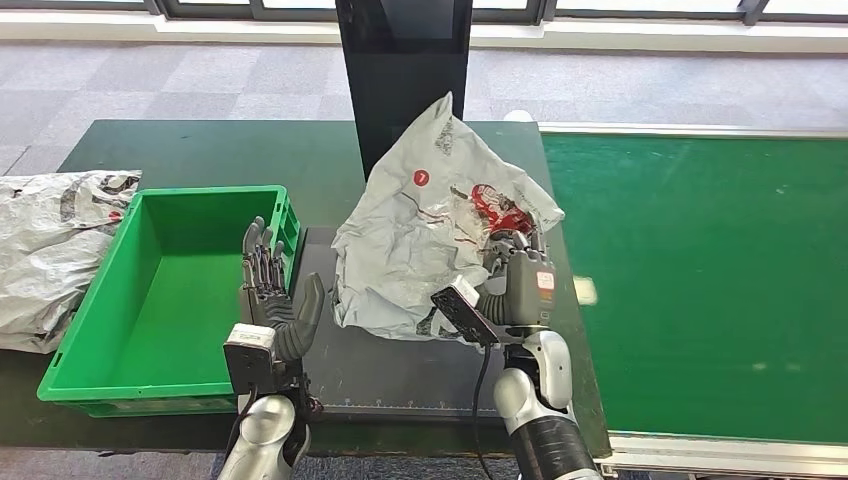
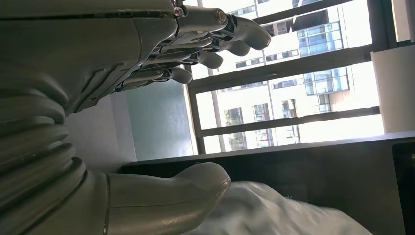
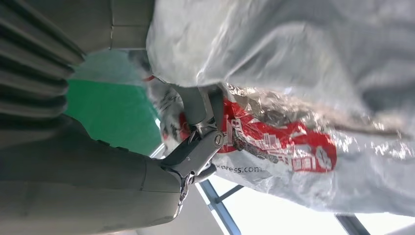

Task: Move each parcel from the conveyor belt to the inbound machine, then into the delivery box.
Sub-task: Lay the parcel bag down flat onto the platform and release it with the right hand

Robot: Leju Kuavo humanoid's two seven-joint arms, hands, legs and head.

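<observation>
The right hand (image 1: 515, 275) grips the grey parcel (image 1: 440, 225), holding it upright over the dark inbound machine platform (image 1: 400, 365). The green delivery box (image 1: 150, 290) lies to its left, nearer the empty, spread-fingered left hand (image 1: 272, 300).

The box (image 1: 150, 290) sits left on the bench (image 1: 200, 150), the parcel (image 1: 430, 230) on the machine (image 1: 400, 365) at centre, the conveyor belt (image 1: 720, 270) right.

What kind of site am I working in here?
Probably a parcel-sorting station: a green conveyor belt, a green delivery box, and the right hand holding a grey courier bag.
</observation>
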